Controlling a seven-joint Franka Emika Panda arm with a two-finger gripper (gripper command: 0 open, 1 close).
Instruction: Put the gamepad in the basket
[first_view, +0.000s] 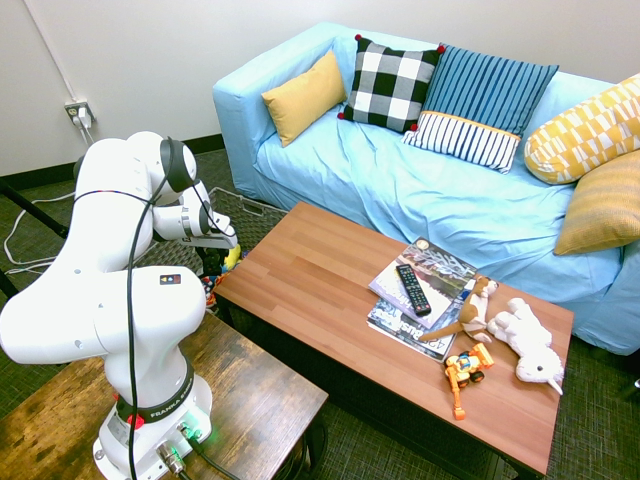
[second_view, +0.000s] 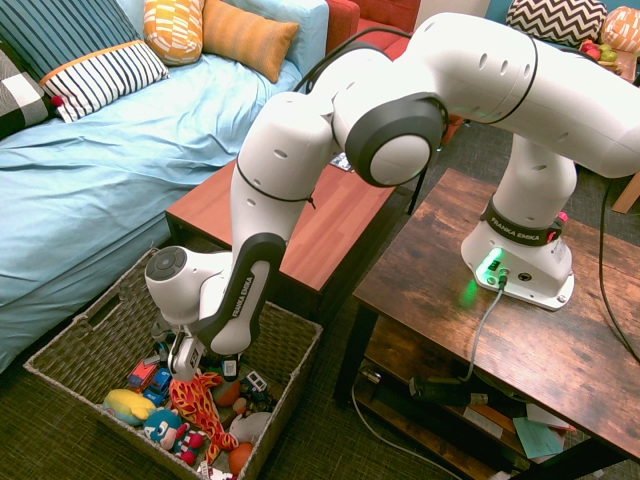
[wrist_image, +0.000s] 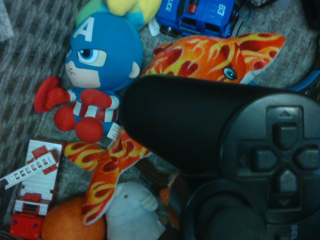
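One hazard we note: the gripper (second_view: 183, 362), clenched on the small black plastic gamepad (wrist_image: 225, 165) low inside the large grey-brown woven wicker basket (second_view: 290, 335), hangs over heaped toys, so a release may tip it against the flame-patterned plush fish (wrist_image: 195, 62).

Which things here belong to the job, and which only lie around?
Job: gamepad, basket, gripper.
Lying about: TV remote, magazines, toy digger, flame-patterned plush, blue hero doll.

White arm (first_view: 120, 290) beside wooden table (first_view: 320, 290) — remote (first_view: 412, 289) on magazines (first_view: 425, 285).
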